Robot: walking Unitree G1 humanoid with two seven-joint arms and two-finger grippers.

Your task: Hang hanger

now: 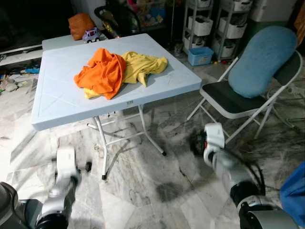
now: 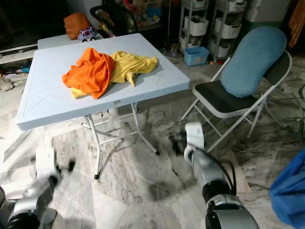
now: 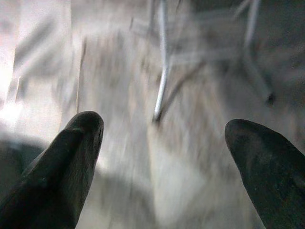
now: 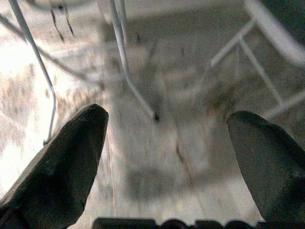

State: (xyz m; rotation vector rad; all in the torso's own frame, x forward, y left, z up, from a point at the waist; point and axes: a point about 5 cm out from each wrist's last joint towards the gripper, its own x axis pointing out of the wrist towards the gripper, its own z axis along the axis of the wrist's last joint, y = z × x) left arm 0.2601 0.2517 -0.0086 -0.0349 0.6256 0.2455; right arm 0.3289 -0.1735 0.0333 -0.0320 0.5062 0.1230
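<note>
- Hanger: I can make out none among what lies in sight, so where it is cannot be told; it may be under the clothes, which is a guess.
- Folding table (image 1: 57, 102), pale blue, stands ahead on the marble floor (image 1: 143, 186), with a folding chair (image 1: 228, 100) on the robot's right.
- Orange garment (image 1: 101, 72) lies bunched on the tabletop, overlapping a yellow garment (image 1: 143, 67).
- Left gripper (image 3: 162, 143) hangs low over the floor, fingers spread wide and empty.
- Right gripper (image 4: 167, 143) is low near the chair, likewise spread and empty.
- Step, as I judge: moving both arms while standing still; the hanger must be found before any grasp.
</note>
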